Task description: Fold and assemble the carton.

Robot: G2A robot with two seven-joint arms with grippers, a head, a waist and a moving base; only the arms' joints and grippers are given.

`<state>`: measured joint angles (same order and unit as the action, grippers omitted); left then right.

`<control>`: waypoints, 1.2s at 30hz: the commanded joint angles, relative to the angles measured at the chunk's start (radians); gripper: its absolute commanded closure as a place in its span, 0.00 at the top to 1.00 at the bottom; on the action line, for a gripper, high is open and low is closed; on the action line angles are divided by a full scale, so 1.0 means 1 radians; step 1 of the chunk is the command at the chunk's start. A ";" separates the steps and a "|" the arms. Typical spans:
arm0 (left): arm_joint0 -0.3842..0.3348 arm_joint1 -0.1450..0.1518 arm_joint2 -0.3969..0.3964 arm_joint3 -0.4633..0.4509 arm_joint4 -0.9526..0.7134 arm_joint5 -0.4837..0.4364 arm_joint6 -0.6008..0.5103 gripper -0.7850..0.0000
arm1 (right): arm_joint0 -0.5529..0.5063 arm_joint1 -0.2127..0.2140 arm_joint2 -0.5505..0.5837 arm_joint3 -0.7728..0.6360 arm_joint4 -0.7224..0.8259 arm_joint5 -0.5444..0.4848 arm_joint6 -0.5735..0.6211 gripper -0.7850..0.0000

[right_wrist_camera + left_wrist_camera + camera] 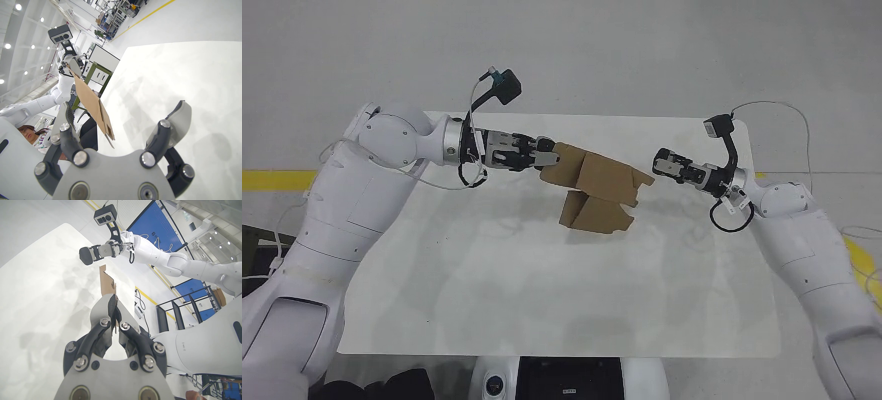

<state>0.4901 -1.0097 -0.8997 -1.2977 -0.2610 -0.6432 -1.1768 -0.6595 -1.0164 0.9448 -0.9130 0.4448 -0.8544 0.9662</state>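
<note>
White table (pixel 542 300) lies under the partly folded brown carton (pixel 602 178), which is held in the air near the middle of the far edge. Left gripper (pixel 545 157) pinches one end of it. Right gripper (pixel 658 163) hangs spread wide just beside the other end.

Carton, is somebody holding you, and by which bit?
Yes. The left gripper pinches the carton between its jaws at one end edge; the right gripper is open, holding nothing.
</note>
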 commanded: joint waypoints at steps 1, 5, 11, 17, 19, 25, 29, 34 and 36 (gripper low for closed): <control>0.000 0.000 0.000 0.000 0.000 0.000 0.000 0.00 | 0.000 0.000 0.000 0.000 0.000 0.000 0.000 0.50; 0.000 0.000 0.000 0.000 0.000 0.000 0.000 0.00 | 0.000 0.000 0.000 0.000 0.000 0.000 0.000 0.54; 0.000 0.000 0.000 0.000 0.000 0.000 0.000 0.00 | 0.000 0.000 0.000 0.000 0.000 0.000 0.000 0.67; -0.013 0.000 -0.018 0.043 -0.047 0.030 0.007 0.00 | 0.000 0.000 0.000 0.000 0.000 0.000 0.000 1.00; -0.014 0.000 -0.023 0.053 -0.046 0.036 0.024 0.00 | 0.000 0.000 0.000 0.000 0.000 0.000 0.000 1.00; -0.014 -0.001 -0.025 0.057 -0.041 0.042 0.033 0.00 | 0.000 0.000 0.000 0.000 0.000 0.000 0.000 1.00; -0.008 0.000 -0.026 0.053 -0.036 0.049 0.047 0.00 | 0.000 0.000 0.000 0.000 0.000 0.000 0.000 1.00; 0.023 0.006 -0.040 0.014 -0.015 0.092 0.066 0.00 | -0.029 0.002 0.006 -0.060 -0.031 -0.003 -0.013 1.00; 0.029 0.007 -0.046 0.007 -0.021 0.100 0.059 0.00 | -0.040 0.004 -0.001 -0.088 -0.033 -0.015 -0.015 1.00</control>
<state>0.5164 -1.0032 -0.9431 -1.2878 -0.2791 -0.5464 -1.1137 -0.6948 -1.0135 0.9482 -0.9874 0.4144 -0.8657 0.9535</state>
